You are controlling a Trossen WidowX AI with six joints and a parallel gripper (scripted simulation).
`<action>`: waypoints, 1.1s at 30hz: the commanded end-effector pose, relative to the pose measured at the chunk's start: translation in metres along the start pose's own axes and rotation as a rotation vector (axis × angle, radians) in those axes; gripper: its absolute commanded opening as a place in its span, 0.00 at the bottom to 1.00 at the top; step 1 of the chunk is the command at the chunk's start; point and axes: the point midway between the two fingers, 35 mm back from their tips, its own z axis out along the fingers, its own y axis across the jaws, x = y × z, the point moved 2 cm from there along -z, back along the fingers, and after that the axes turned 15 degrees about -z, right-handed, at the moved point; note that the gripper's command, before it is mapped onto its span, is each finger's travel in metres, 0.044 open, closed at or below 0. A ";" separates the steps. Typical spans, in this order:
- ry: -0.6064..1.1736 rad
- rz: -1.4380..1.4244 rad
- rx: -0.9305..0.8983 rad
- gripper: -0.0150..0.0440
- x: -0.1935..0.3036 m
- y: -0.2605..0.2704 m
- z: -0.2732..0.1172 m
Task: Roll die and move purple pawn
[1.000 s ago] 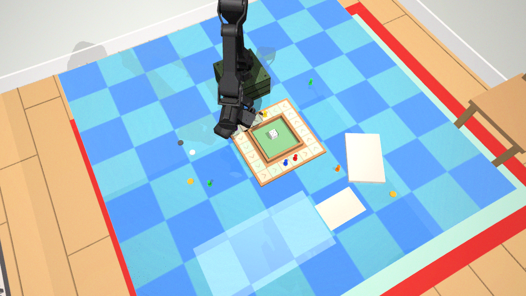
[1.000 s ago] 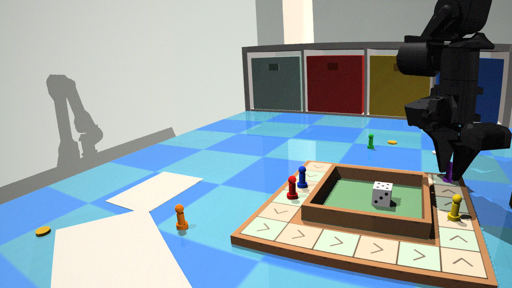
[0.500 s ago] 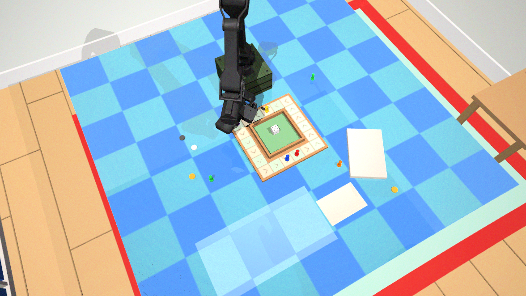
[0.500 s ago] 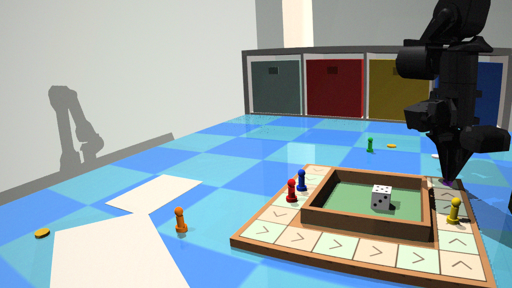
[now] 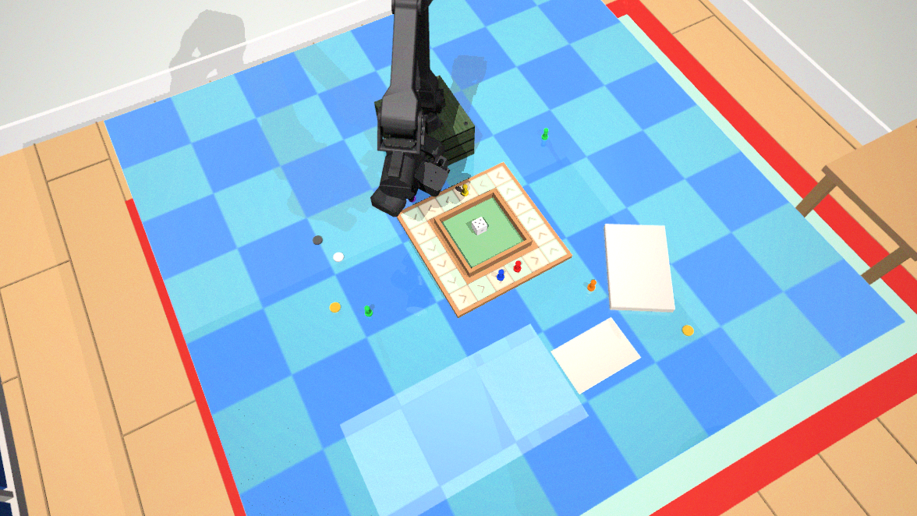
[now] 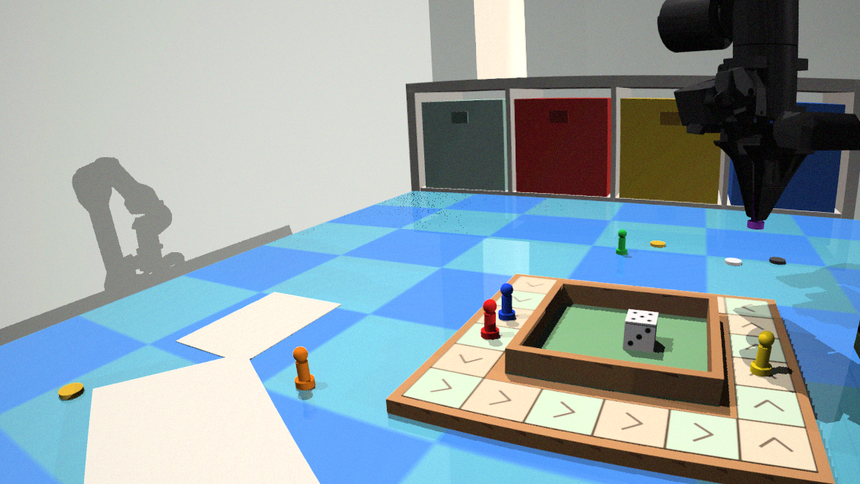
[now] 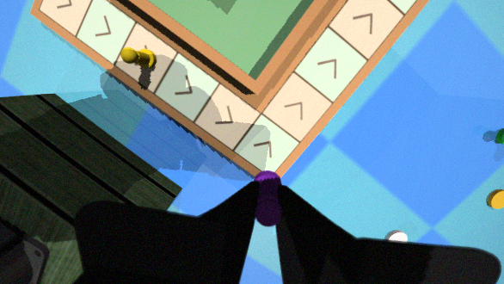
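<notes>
Purple pawn (image 5: 412, 199) (image 6: 755, 224) (image 7: 268, 202) pinched in nearly closed hand (image 6: 756, 217) (image 7: 267, 191), its head visible only in wrist view.

In the exterior view, the gripper (image 5: 410, 201) (image 6: 755, 217) (image 7: 267, 191) hides all of the pawn (image 5: 412, 198) (image 6: 755, 224) (image 7: 267, 198) but its base. From the top, the arm (image 5: 402, 70) (image 6: 765, 36) covers most of it and runs off the upper edge. The wrist view crops the tray (image 5: 453, 251) (image 6: 613, 377) (image 7: 279, 64) and a green pawn (image 5: 368, 311) (image 6: 621, 242) (image 7: 500, 136).
</notes>
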 end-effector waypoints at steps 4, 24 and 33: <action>0.000 0.003 0.007 0.25 0.001 0.008 -0.041; -0.004 0.003 0.012 0.25 -0.036 -0.051 -0.045; -0.006 0.003 0.015 0.25 -0.062 -0.083 -0.036</action>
